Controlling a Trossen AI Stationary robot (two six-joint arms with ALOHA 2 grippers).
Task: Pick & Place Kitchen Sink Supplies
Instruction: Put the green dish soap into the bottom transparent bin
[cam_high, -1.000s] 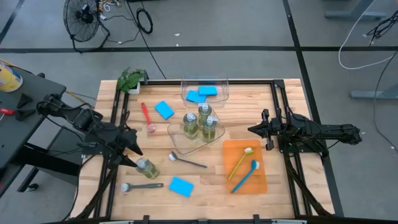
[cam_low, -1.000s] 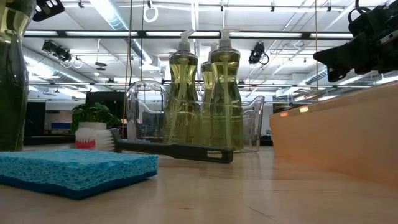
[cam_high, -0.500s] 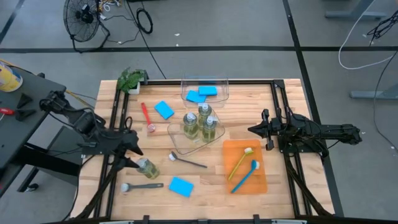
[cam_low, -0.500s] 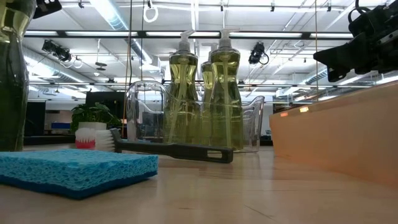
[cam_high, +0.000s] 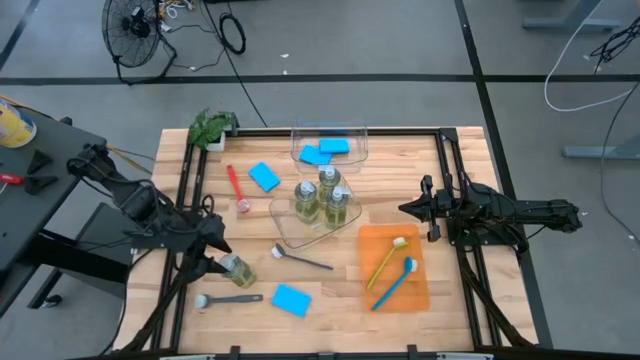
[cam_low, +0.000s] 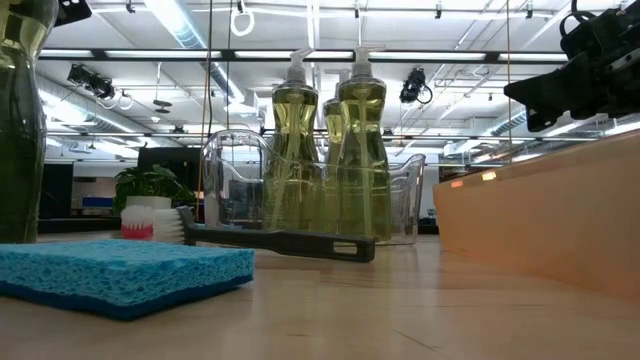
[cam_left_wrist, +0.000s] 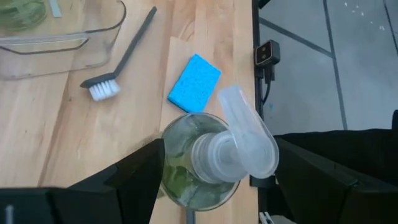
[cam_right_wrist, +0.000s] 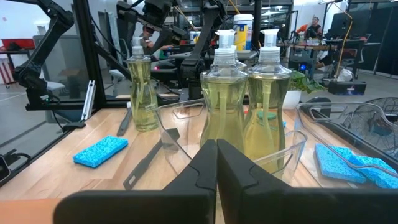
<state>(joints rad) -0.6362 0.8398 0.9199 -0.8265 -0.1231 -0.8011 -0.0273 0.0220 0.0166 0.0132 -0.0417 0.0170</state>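
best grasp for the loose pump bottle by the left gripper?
Grip the pump bottle around its round body below the pump head, coming from above with a finger on each side. It stands upright on the table, and the left wrist view already shows the left gripper open with fingers flanking it. Right gripper waits, shut.

four pump bottles (cam_high: 237, 269), four sponges (cam_high: 291, 299), five brushes (cam_high: 301, 260)

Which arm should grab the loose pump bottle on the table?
Left. The left gripper is already down at the pump bottle, fingers open either side of it. The right gripper, shut, waits beyond the tray.
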